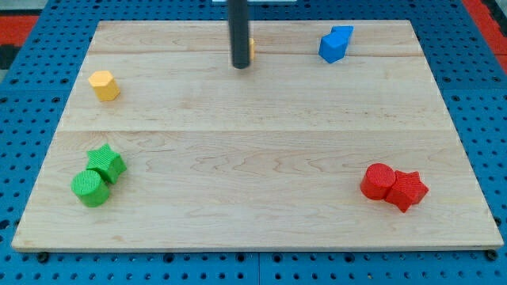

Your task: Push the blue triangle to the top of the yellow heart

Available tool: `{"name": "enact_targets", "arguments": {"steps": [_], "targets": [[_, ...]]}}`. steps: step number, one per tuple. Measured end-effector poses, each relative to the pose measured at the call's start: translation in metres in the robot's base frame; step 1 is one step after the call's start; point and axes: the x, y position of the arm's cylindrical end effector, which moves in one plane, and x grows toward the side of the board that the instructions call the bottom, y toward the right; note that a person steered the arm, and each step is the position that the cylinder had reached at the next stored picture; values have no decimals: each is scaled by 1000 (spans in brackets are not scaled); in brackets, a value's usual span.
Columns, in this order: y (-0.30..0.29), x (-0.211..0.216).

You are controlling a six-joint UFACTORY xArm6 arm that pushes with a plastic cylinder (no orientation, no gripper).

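Note:
A blue block (335, 44) lies near the view's top right; its shape is hard to make out, and it may be two blue pieces touching. A small sliver of a yellow block (251, 49) shows at the top centre, mostly hidden behind my rod, so I cannot tell its shape. My tip (240, 66) rests on the board just below-left of that sliver and well to the left of the blue block.
A yellow hexagon-like block (104, 85) sits at the left. A green star (107, 162) touches a green cylinder (91, 188) at the bottom left. A red cylinder (378, 181) touches a red star (407, 190) at the bottom right. The wooden board (253, 214) ends on blue pegboard.

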Motion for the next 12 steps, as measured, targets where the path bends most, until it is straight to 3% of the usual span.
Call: {"name": "enact_targets", "arguments": {"steps": [1,3,4,5,6,8,10,12], "targets": [[47,1],[228,1],[239,-63],[204,-113],[160,-116],[242,-105],[167,-86],[159,-60]]}}
